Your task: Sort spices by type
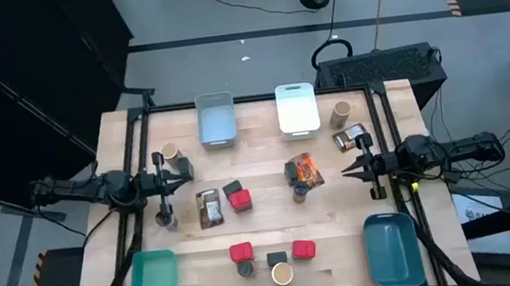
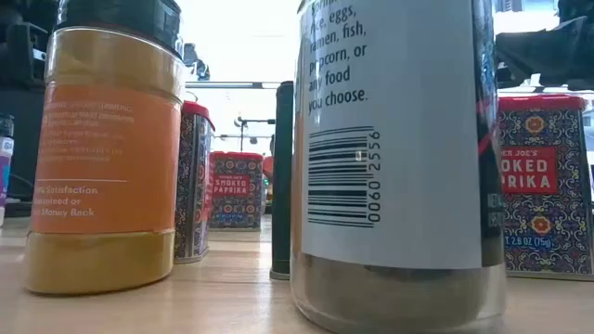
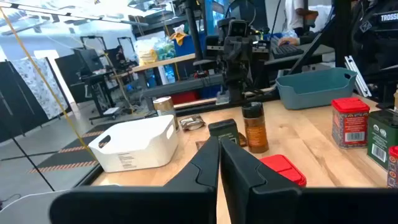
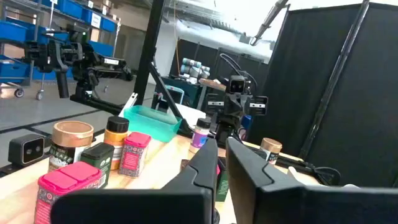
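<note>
Red paprika tin (image 1: 239, 200) with a dark square tin touching it lies just ahead of the left gripper (image 1: 185, 175), slightly toward the table's near edge. Both grippers hang narrow and empty; the right gripper (image 1: 351, 168) points at the orange-printed packet (image 1: 304, 169), comparably near.

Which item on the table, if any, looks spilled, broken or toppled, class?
Nothing stands out. The spices are scattered unsorted across the table, with no spill or breakage visible. The four bins, such as the teal bin, sit empty. Both grippers, left and right, are shut, holding nothing.
</note>
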